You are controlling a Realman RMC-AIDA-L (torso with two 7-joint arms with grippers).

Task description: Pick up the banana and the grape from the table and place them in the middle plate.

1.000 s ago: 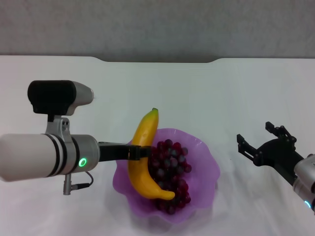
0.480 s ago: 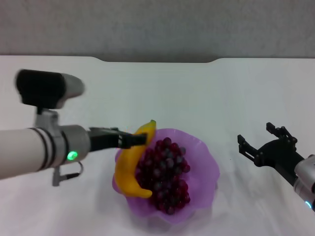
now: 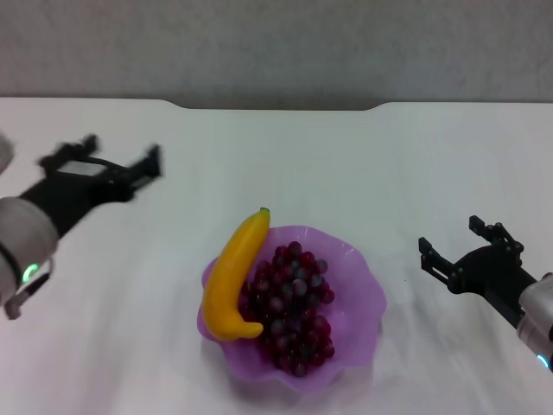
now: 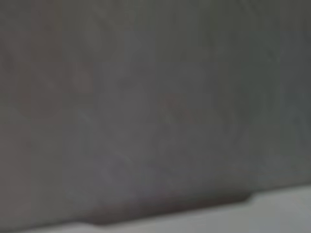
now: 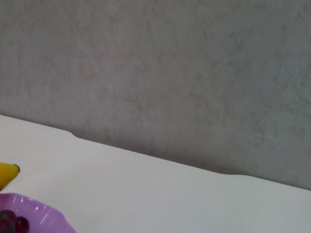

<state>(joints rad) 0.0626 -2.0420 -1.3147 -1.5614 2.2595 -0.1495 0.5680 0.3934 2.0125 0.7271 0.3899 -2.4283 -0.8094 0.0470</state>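
- The banana (image 3: 232, 285) lies in the middle plate (image 3: 359, 298), along the plate's left side. Its long axis runs from the near edge of the table (image 3: 346, 164) toward the far edge, leaning a little to the right at the stem end. The stem tip pokes out over the plate's far rim.
- The grape (image 3: 294, 307) bunch fills the middle of the same plate and touches the banana on the banana's right flank. Its length also runs roughly from near to far.
- The plate sits close to the table's near edge, about midway between the left and right edges.
- The left claw (image 3: 104, 169) is over the left part of the table, well apart from the plate. Its fingers are spread and hold nothing. From it, the plate lies to the right and nearer the front edge.
- The right claw (image 3: 462, 246) hangs near the right edge, open and empty. The plate lies to its left, and by my reading this claw is the closer of the two.
- Count: one banana, one bunch of grapes, one plate, two claws.
- With both fruits inside the plate and both claws empty, I judge the task to be essentially done. No further reach toward the fruit looks needed, only a pull-back of the arms.
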